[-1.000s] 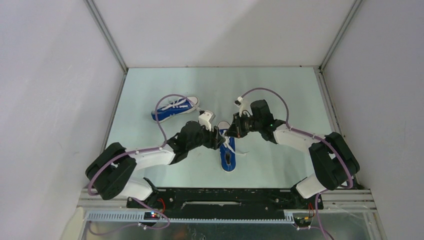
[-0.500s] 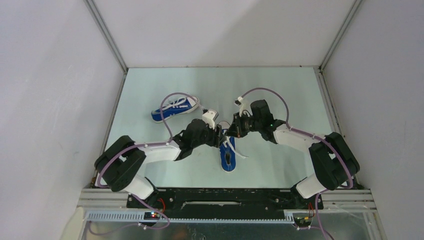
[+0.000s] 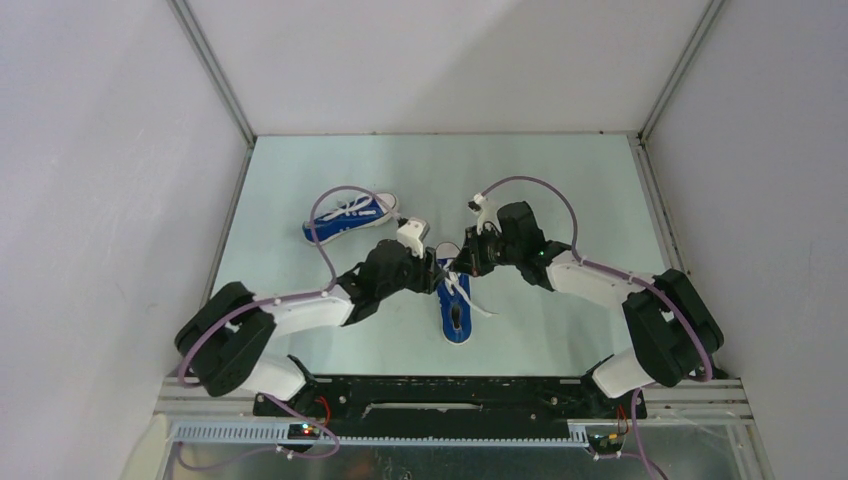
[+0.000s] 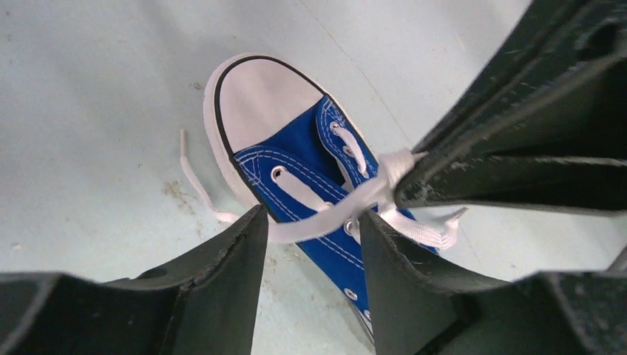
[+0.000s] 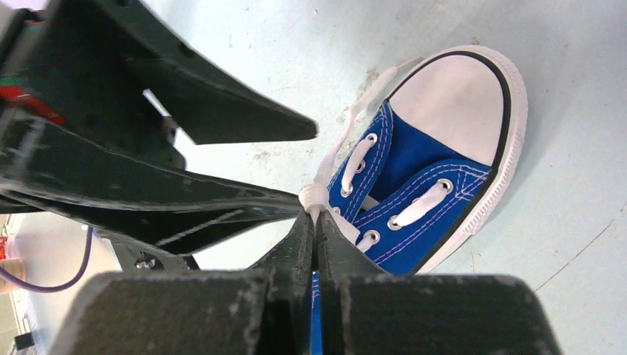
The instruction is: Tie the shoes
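My left gripper (image 4: 312, 224) stands parted astride the white lace (image 4: 325, 216), which rises rightward across frame centre to my right gripper (image 4: 412, 185), clenched on it above the shoe (image 4: 290, 157), toe pointing upper left.

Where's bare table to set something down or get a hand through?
Free: the far strip of table beyond far shoe; the near-right patch between near shoe and right arm; the left edge beside far shoe. Crowded: centre, where left pincer and right pincer meet over the near shoe's lace.
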Robot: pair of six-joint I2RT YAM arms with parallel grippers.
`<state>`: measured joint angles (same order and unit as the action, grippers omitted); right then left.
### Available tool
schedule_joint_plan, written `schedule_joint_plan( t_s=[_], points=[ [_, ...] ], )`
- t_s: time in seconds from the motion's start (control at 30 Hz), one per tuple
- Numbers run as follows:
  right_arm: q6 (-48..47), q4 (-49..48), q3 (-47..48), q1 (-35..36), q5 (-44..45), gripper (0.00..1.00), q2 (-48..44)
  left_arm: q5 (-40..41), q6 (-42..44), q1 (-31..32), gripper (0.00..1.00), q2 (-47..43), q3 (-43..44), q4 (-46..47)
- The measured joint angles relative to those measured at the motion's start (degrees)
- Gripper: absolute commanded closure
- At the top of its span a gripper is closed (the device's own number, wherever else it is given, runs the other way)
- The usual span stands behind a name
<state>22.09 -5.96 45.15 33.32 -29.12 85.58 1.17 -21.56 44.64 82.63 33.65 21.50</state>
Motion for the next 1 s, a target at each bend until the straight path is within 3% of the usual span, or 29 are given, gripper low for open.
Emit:
schedule_joint_plan(
  t_s=[0.2,0.37,0.73,0.87,1.0],
  points=[
    [0.9,0.3,0.0,0.0,1.5,1.0,-0.1,-0.3,-3.5,0.6,0.61,-7.1,-3.4,-0.7],
    [1.4,0.3,0.0,0.1,1.6,1.0,-0.1,-1.4,-7.1,3.1,0.82,-8.2,-3.6,-0.7],
    [1.5,0.3,0.0,0.1,1.6,1.0,-0.1,-2.4,-11.5,4.7,0.77,-3.4,-1.0,0.9],
    [1.5,0.3,0.0,0.1,1.6,1.0,-0.1,-1.7,-11.6,4.7,0.7,-2.0,0.0,1.0],
    [1.5,0.3,0.0,0.1,1.6,1.0,-0.2,-0.3,-11.7,4.8,0.72,-1.1,1.0,0.8]
  ],
)
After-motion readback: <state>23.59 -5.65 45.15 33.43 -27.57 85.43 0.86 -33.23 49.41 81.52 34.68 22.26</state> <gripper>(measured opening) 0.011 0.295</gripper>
